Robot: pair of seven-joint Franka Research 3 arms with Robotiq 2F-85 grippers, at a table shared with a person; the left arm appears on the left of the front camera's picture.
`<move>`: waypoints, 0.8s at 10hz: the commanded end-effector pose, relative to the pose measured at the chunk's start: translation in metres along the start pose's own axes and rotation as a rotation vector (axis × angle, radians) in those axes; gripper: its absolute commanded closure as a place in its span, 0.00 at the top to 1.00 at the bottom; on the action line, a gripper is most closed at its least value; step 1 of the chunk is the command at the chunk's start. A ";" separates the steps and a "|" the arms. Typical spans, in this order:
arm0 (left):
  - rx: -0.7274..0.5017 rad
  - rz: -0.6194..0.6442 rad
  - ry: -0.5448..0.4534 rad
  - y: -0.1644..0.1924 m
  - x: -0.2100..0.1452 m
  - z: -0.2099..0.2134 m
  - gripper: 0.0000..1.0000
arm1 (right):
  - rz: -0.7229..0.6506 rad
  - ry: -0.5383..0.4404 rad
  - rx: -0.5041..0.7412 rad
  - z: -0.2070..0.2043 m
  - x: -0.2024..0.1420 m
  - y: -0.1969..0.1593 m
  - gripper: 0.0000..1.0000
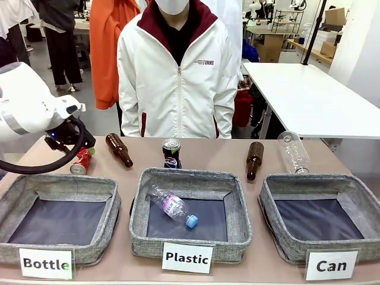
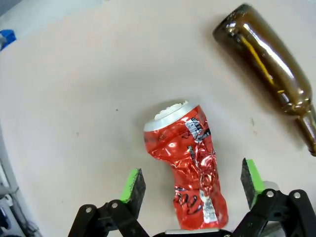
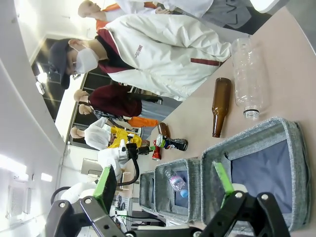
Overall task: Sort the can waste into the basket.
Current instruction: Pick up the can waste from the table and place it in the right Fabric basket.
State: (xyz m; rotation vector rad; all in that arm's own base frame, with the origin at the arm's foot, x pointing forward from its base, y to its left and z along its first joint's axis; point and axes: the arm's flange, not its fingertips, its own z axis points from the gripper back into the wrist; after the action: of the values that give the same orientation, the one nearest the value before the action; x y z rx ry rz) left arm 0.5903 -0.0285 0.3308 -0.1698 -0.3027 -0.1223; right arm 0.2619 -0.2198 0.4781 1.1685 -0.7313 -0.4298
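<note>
- Currently the left gripper (image 2: pixel 192 180) hangs wide open over the crushed red can (image 2: pixel 190 165), a green pad on either side, gripping nothing.
- The can lies flat on the table (image 2: pixel 74 98), its long axis running between the fingers and its silver top pointing away from the wrist.
- The Pepsi can (image 1: pixel 171 153) stands upright, well apart from the "Can" basket (image 1: pixel 320 184).
- The right gripper (image 3: pixel 164 180) is wide open and empty.

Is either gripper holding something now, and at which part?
Nothing is held. The left gripper is open, its pads either side of the crushed red can, not touching. The right gripper is open too.
</note>
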 end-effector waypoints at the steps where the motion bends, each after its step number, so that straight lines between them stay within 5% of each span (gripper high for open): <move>1: 0.054 0.002 0.038 0.000 0.004 -0.004 1.00 | 0.028 -0.013 0.022 -0.001 0.003 0.000 1.00; 5: 0.058 -0.019 0.068 -0.004 -0.004 -0.020 1.00 | 0.028 -0.013 0.022 -0.001 0.003 0.000 1.00; 6: 0.058 -0.020 0.067 -0.004 -0.004 -0.020 0.82 | 0.028 -0.013 0.022 -0.001 0.003 0.000 1.00; 7: 0.061 -0.021 0.065 -0.004 -0.003 -0.018 0.42 | 0.028 -0.013 0.022 -0.001 0.003 0.000 1.00; 8: 0.061 -0.026 0.058 -0.004 -0.004 -0.016 0.24 | 0.028 -0.013 0.022 -0.001 0.003 0.000 1.00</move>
State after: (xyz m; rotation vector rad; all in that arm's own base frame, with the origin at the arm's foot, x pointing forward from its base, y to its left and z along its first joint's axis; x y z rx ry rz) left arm 0.5896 -0.0357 0.3117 -0.1169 -0.2495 -0.1493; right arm 0.2619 -0.2198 0.4781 1.1684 -0.7317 -0.4288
